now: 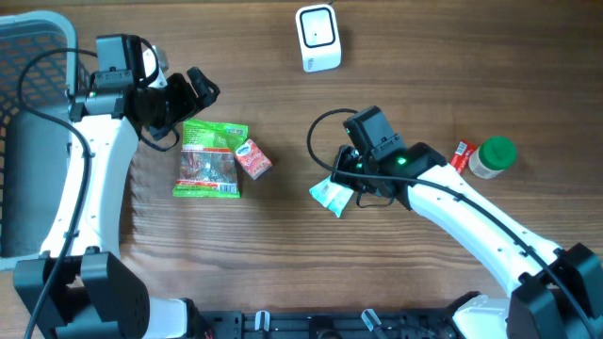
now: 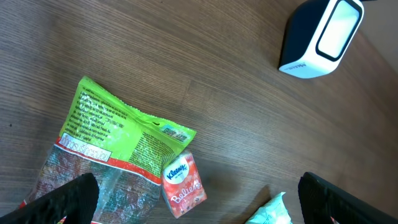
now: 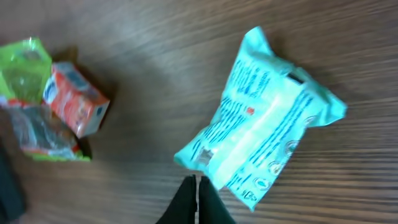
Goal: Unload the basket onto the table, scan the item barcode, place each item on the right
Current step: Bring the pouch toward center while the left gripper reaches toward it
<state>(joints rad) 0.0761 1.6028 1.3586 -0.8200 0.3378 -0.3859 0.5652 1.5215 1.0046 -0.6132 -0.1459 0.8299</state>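
Two sets of jaws differ: the right jaws are closed tight in the air above the teal packet (image 3: 267, 118), lying flat on the desk (image 1: 283, 273) well apart from the scanner (image 1: 317, 38), probably to lift it, while the left jaws gape over the green bag (image 1: 210, 160)

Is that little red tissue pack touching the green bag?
Touching. The left wrist view shows the red tissue pack lying against the edge of the green bag, with no wood showing between them.
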